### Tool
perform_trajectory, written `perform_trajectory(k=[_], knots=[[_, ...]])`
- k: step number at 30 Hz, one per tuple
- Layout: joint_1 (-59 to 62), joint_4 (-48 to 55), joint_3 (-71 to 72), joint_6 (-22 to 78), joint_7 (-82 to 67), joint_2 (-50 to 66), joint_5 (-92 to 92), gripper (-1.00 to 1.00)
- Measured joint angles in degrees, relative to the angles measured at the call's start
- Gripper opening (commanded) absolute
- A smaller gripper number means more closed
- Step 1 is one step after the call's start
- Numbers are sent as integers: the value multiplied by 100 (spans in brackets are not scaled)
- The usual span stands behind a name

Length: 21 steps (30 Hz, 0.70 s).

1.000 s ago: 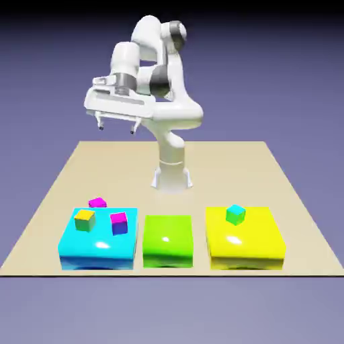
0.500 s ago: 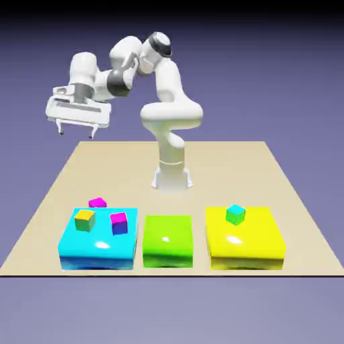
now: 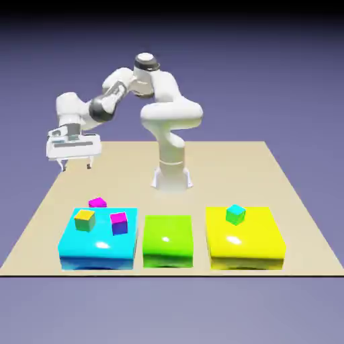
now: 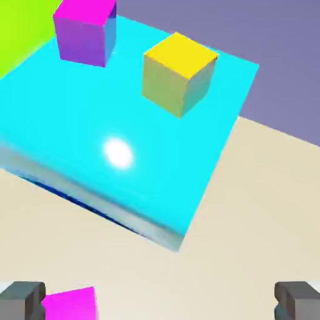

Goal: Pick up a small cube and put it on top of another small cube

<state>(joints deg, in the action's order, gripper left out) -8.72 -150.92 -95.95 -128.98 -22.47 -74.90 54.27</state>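
Computer-rendered test scene, not a real room. Flat tan square counter (image 3: 168, 168) floating before a plain blue-violet backdrop, with no walls, furniture or floor detail. White jointed robot arm (image 3: 164, 111) mounted near the counter's middle. Three glossy flat blocks in a row along the near edge: cyan flat block (image 3: 97, 245), lime-green flat block (image 3: 168, 240), yellow flat block (image 3: 243, 238), each with a soft round highlight typical of rendered plastic. Tiny toy-like cubes in pure colours: yellow-topped cube (image 3: 84, 220) and magenta-topped cube (image 3: 119, 222) on the cyan block, teal cube (image 3: 235, 214) on the yellow block, all-magenta cube (image 3: 97, 202) on the counter. Uniform colours, no dirt or wear.
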Motion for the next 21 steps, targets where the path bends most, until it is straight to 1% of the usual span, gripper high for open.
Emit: perform_trajectory(k=[6, 7, 11, 12, 14, 19, 21], knots=[[-96, 120, -1147, 538, -776, -505, 649, 0], [-96, 120, -1147, 538, -776, -505, 649, 0], [-638, 273, -1977, 1, -500, -712, 1446, 0], [-769, 310, -2177, -129, -433, -762, 1639, -100], [-769, 310, -2178, -126, -435, -762, 1636, -100], [-99, 119, -1142, 538, -773, -499, 639, -100], [-353, 19, -867, 65, -375, -83, 321, -100]])
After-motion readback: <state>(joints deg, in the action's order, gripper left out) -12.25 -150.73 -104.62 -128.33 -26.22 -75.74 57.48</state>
